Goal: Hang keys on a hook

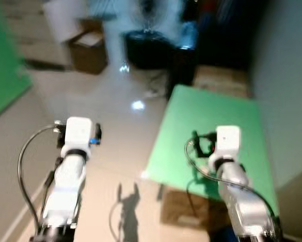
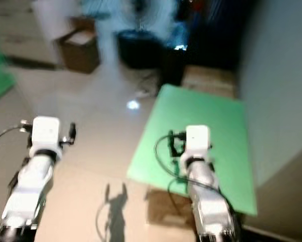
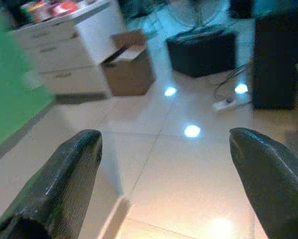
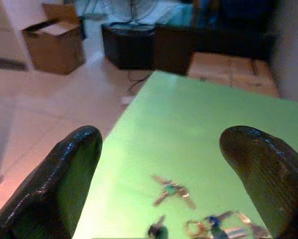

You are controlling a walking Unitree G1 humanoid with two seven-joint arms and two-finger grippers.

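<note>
Right gripper [image 4: 161, 164] fingers spread wide, empty, above keys [image 4: 171, 190] on the desk [image 4: 198, 119]; several bunches lie close, so it may snag the wrong one; left gripper [image 3: 166, 164] likewise wide, empty.

The two eye views look from the robot's head, forward and steeply down, over both arms onto a tiled floor [image 1: 115, 131] and a green table [image 1: 211, 131]. Both are blurred and show nearly the same scene, the right eye's shifted slightly sideways. Far off they reach a cardboard box [image 1: 88, 50] and a black box [image 1: 148, 48].

The left wrist view looks along its two spread fingers [image 3: 64, 184] across the floor toward the same cardboard box [image 3: 129, 69] and black box [image 3: 203, 50].

The right wrist view looks along its spread fingers [image 4: 64, 179] from well above the green table [image 4: 198, 129], with both boxes beyond.
</note>
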